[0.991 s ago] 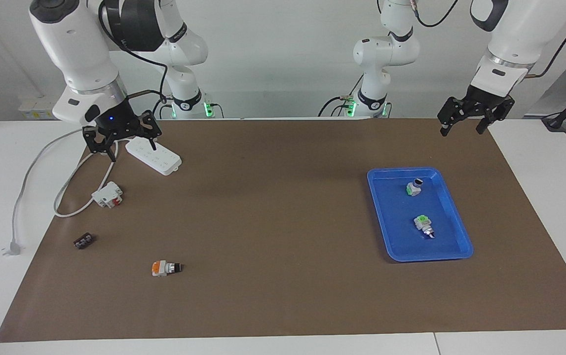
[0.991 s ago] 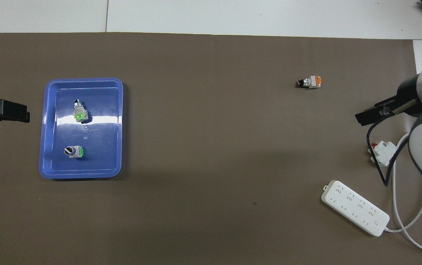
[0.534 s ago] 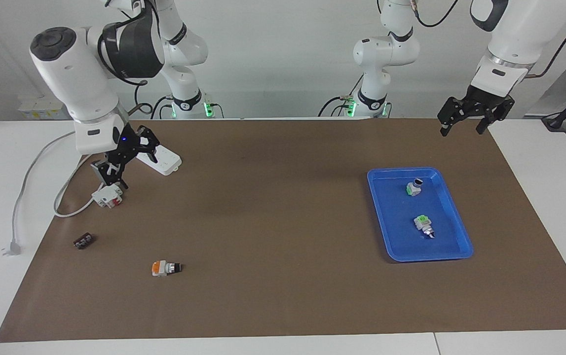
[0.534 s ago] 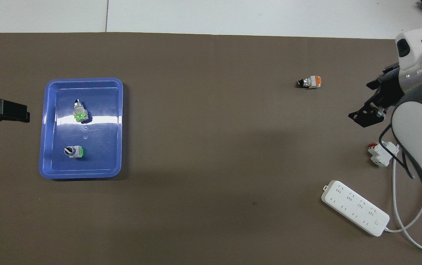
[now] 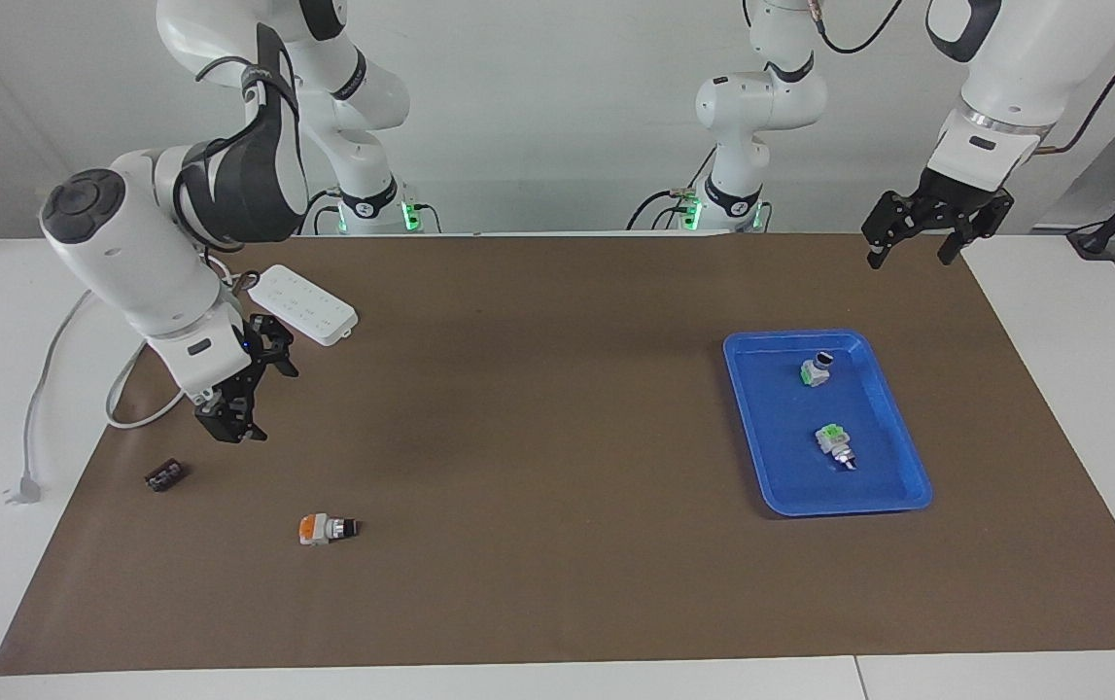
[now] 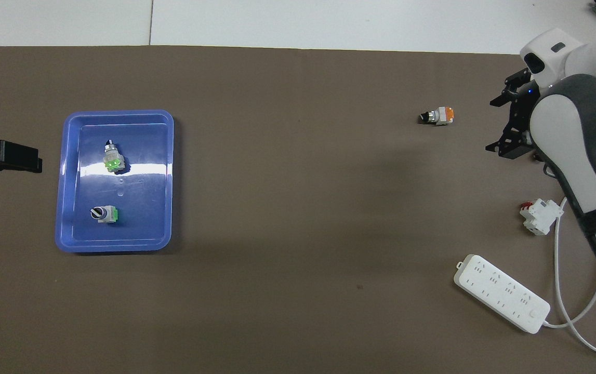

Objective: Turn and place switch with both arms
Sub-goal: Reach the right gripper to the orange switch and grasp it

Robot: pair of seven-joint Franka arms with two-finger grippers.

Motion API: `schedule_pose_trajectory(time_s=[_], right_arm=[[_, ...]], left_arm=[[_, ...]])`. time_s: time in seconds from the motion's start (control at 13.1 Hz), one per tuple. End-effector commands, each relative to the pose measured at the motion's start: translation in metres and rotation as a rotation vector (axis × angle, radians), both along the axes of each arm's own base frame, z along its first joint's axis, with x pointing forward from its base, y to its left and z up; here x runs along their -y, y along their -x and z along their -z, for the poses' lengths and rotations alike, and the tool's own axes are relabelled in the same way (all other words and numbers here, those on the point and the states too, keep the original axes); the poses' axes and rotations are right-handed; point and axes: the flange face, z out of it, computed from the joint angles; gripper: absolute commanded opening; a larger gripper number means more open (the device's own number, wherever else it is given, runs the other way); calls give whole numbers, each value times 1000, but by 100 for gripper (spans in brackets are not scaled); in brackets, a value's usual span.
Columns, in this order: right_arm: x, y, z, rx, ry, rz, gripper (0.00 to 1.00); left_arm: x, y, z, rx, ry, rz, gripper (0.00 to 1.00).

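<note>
In the overhead view the right arm (image 6: 583,156) covers the table edge at its end, and only part of the right gripper (image 6: 511,122) is seen past the forearm; in the facing view the same arm hides the white-and-red module (image 6: 539,215), which is shown only from above. The left gripper (image 6: 4,157) is cut off by the frame edge in the overhead view, so only its dark tips are seen there. A small dark block (image 5: 165,475) is seen in the facing view only, and what it is cannot be made out. The table (image 5: 1082,369) is white and is covered by a brown mat (image 5: 538,408); a plain pale wall is seen at 12 o'clock in the facing view. The switch (image 5: 326,528) is laid on its side on the mat, toward the right arm's end, with its orange face and black knob visible, and nothing is touching it. In the facing view the right gripper (image 5: 244,389) is held above the mat at about 11 o'clock from the switch, well apart from it, with its fingers spread and nothing between them. The left gripper (image 5: 936,228) is held above the mat's corner, at 1 o'clock from the blue tray (image 5: 892,408), also spread and holding nothing; this arm waits. Two green-topped switches (image 5: 818,369) (image 5: 834,445) are laid in the tray. A white power strip (image 5: 304,304) with its cable (image 5: 61,335) is laid near the right arm's base. Nothing is placed between the right gripper and the switch.
</note>
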Motion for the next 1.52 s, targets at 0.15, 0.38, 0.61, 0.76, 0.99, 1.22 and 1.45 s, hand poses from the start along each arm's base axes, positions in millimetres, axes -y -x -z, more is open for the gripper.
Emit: schedule_pose_trajectory(time_s=[0.15, 0.38, 0.61, 0.76, 0.99, 1.22, 1.45], right_arm=[[-10, -33, 51, 15, -39, -93, 100], [-12, -53, 90, 12, -65, -144, 100], [-8, -67, 118, 25, -46, -187, 100], [-6, -72, 134, 45, -42, -224, 100], [-4, -81, 154, 94, -13, -259, 100], [-4, -83, 161, 126, -6, -284, 100], [0, -77, 177, 138, -11, -303, 100]], left_arm=[[-2, 3, 1, -8, -19, 2, 100], [-2, 3, 1, -8, -19, 2, 100], [-2, 3, 1, -8, -19, 2, 100], [-2, 3, 1, -8, -19, 2, 100], [-2, 3, 1, -8, -19, 1, 100], [-2, 3, 1, -8, -19, 1, 100], [-2, 3, 1, -8, -19, 2, 100]])
